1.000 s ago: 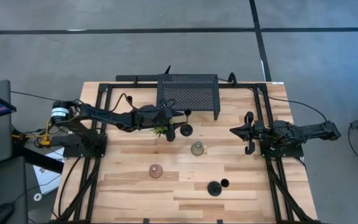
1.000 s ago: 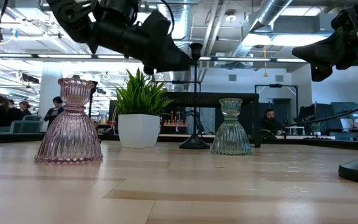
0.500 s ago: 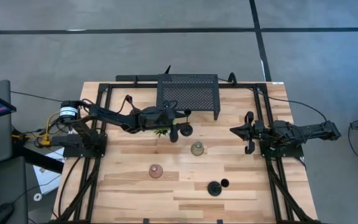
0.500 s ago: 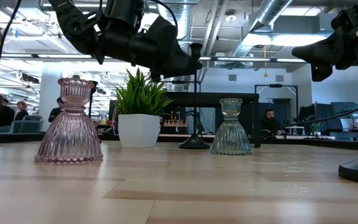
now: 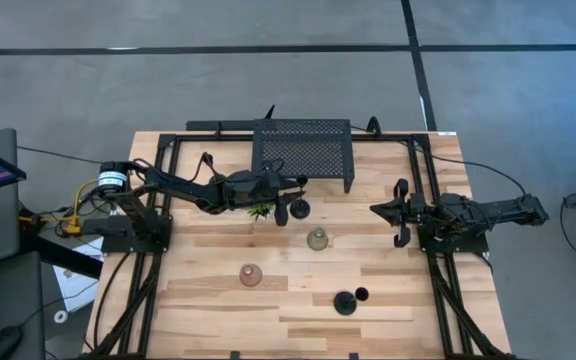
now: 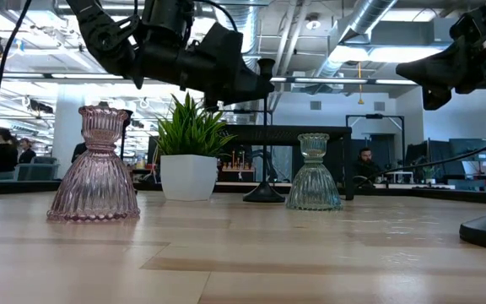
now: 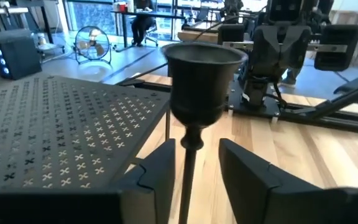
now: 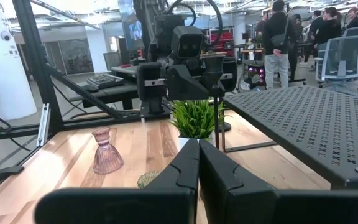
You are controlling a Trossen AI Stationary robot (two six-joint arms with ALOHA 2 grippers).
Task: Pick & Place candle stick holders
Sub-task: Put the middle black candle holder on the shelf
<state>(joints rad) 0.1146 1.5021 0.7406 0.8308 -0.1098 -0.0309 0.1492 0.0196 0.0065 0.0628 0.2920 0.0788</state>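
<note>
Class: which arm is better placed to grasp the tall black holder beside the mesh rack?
Left. Its end effector already straddles the holder's stem, fingers on both sides. The right end effector waits shut, far across the table.

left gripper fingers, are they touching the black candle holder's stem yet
Apart. The left wrist view shows the black candle holder with its thin stem running down between the left gripper fingers, with light wood visible on both sides of the stem.

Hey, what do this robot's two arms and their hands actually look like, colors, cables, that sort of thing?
Both arms are dark, slim and jointed, with black cables looping along them. The left arm has a silver-and-black cylinder at its base with orange and yellow parts beside it. The left hand and right hand each have two flat, angular black fingers.
</note>
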